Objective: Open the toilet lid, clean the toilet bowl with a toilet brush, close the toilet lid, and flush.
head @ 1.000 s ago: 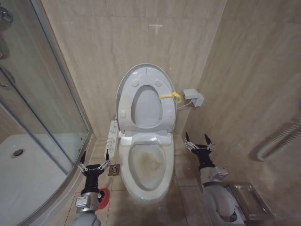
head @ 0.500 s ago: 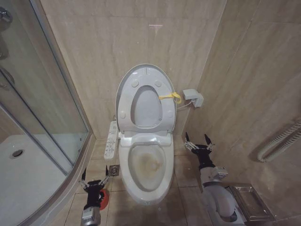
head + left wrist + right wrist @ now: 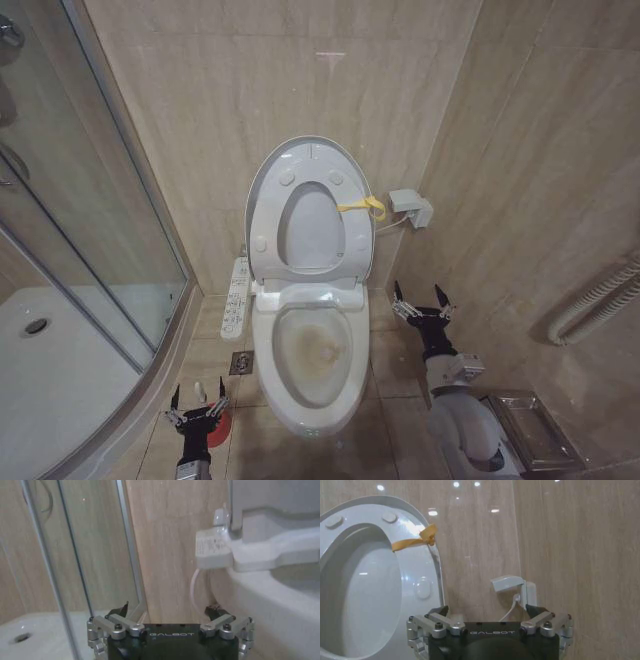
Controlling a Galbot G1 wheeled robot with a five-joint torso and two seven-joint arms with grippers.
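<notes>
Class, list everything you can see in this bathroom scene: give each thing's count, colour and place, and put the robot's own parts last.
toilet lid: one, white, raised against the back wall, yellow strap at its edge
toilet seat: one, white ring, raised against the lid
toilet bowl: one, white, brown-stained inside, centre floor
button panel: one, white, on the bowl's left side
wall socket: one, white, on the wall to the toilet's right
shower enclosure: one, glass, far left
brush holder: one, red, floor left of the bowl
left gripper: one, black, open, low beside the holder
right gripper: one, black, open, right of the bowl
</notes>
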